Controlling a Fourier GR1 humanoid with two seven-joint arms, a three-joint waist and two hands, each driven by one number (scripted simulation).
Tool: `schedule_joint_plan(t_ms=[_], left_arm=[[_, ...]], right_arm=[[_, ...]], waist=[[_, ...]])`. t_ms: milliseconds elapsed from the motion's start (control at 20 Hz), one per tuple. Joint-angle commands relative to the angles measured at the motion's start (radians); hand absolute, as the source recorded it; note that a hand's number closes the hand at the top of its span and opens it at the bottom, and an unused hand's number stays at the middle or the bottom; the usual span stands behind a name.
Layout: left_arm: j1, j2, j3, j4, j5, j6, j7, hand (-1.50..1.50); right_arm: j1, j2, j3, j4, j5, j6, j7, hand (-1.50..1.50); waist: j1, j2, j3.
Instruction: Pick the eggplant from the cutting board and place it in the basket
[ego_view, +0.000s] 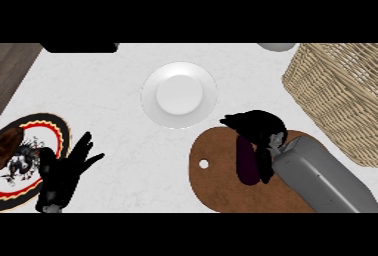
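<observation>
The right forearm (319, 172), a thick grey sleeve coming in from the lower right corner, sits closest of all and slants up and leftward across the brown cutting board (221, 185). At its end the right hand (258, 127) is curled down over the far tip of the eggplant (247, 162), fingers wrapped round that end so the top of the vegetable is hidden beneath them. The eggplant itself is a dark purple body lying on the board, its long axis running from under the hand back toward the robot, so most of its length trails just below and slightly left of the palm, close beside the wrist. It looks to be resting on the wood, not lifted, though I can't be sure from this angle. The woven basket (336, 95) stands up and to the right of the hand, near but apart from the board's edge, so I'd judge the carry goes that way, raising the eggplant high enough to clear the rim. This hand is plainly the nearer one. The left hand (66, 170) is well off to the left, fingers spread and relaxed, holding nothing, beside a patterned plate (52, 122). A white plate (179, 95) lies above and left of the working hand.
</observation>
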Motion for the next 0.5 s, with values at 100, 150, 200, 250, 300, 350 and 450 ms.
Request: schedule_joint_plan(t_ms=[100,150,200,250,300,350,450], left_arm=[[0.042,-0.025,-0.025,0.051,-0.029,-0.015,0.013,0.0],[0.018,-0.031,-0.041,0.002,-0.043,0.023,0.098,0.0],[0.022,-0.038,-0.022,0.1,-0.03,-0.02,0.004,0.0],[0.078,-0.025,-0.021,0.036,-0.024,-0.03,0.001,0.0],[0.066,-0.036,-0.025,0.014,-0.052,0.016,0.025,0.0],[0.093,-0.028,-0.023,0.02,-0.04,-0.015,0.0,0.0],[0.038,-0.034,-0.016,0.014,-0.035,-0.005,0.069,0.0]], right_arm=[[0.034,0.039,0.008,0.07,0.074,-0.045,-0.057,-1.5],[-0.011,0.016,-0.029,0.119,0.065,-0.033,-0.101,-1.5],[0.017,0.029,-0.001,0.1,0.091,-0.062,-0.103,-1.5],[0.021,0.022,-0.007,0.093,0.098,-0.055,-0.111,-1.5],[0.053,0.086,0.013,0.072,0.111,-0.069,-0.04,-1.5],[0.072,0.067,0.022,0.09,0.127,-0.094,-0.083,-1.5],[0.068,0.03,-0.011,0.087,0.131,-0.095,-0.145,-1.5]], waist=[[0.002,0.008,-0.011],[0.005,0.009,-0.011],[0.0,0.01,-0.012],[0.004,0.008,-0.011],[0.001,0.007,-0.011],[0.002,0.008,-0.011],[-0.002,0.008,-0.011]])
